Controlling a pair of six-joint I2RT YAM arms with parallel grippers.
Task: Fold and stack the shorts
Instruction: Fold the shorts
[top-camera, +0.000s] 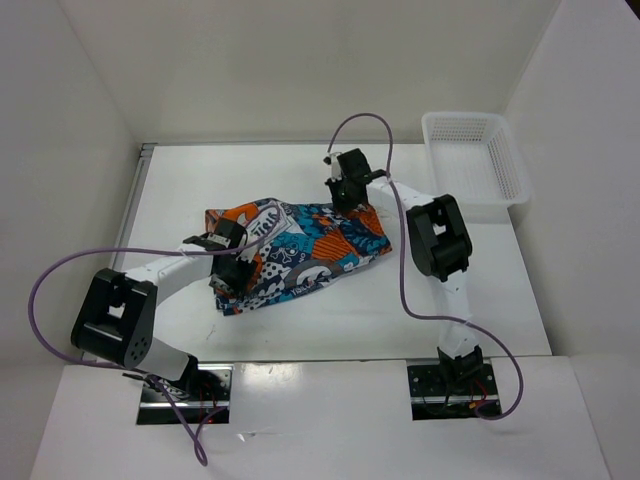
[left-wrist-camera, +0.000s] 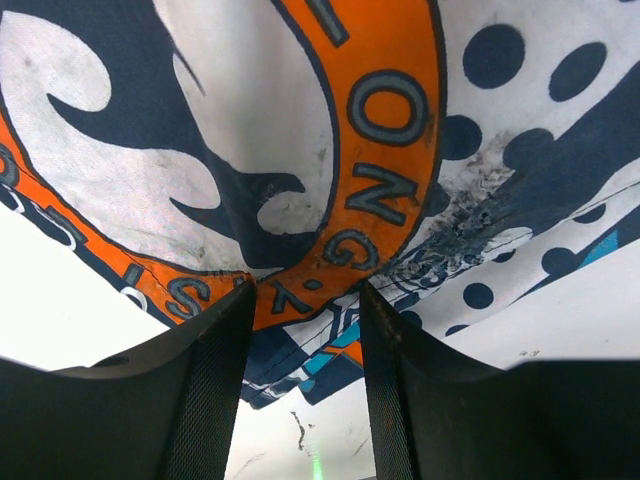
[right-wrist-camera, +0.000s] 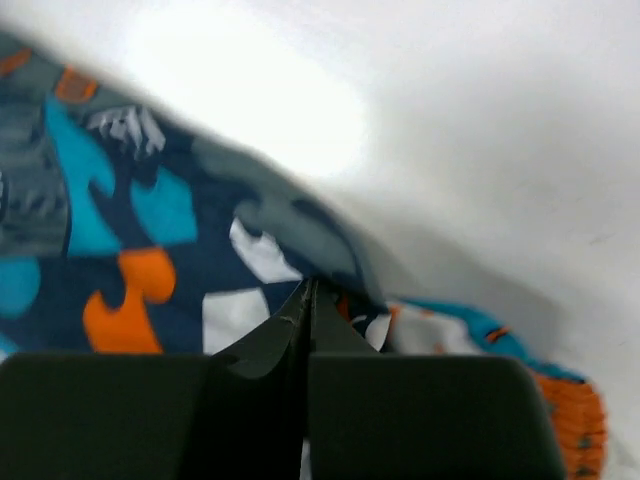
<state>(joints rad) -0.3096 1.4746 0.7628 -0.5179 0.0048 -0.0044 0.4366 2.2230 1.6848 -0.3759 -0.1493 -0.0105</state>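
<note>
white worktop (top-camera: 470, 300) with walls round it, and the shorts (top-camera: 320, 250) lying roughly in the middle as a rumpled, partly folded heap that runs from near-left to far-right. can't really work out which end is the waistband or how many layers there are, the print is too busy.

white mesh basket (top-camera: 512, 160) sits at the far right corner of the worktop, well apart from the shorts. its inside is hard to read from above.

left gripper (top-camera: 228, 268) is down over the near-left end of the shorts and covers that bit in the top view. on its own camera the left gripper (left-wrist-camera: 305, 300) has its fingers (left-wrist-camera: 205, 390) spread apart, released, with an orange-and-white stretch of the shorts (left-wrist-camera: 300, 150) filling the frame just past the tips. whether the tips touch the cloth i can't tell, and the finger bases are cut off at the bottom.

right gripper (top-camera: 345, 195) is at the far edge of the shorts. its wrist view is blurry, but the right gripper (right-wrist-camera: 305, 295) has its fingers (right-wrist-camera: 400, 410) clenched with only a hairline between them, and a raised fold of the shorts (right-wrist-camera: 120, 250) looks pinched at the tips.
</note>
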